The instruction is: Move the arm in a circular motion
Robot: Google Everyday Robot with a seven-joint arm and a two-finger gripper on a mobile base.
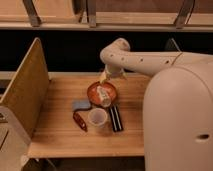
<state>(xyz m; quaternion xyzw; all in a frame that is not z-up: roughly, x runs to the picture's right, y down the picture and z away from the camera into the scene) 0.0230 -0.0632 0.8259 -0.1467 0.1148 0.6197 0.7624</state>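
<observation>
The cream-white arm (150, 62) reaches in from the right, its thick near segment filling the lower right. It bends at a rounded elbow at upper centre and turns down to the hand (105, 76) below it.
</observation>
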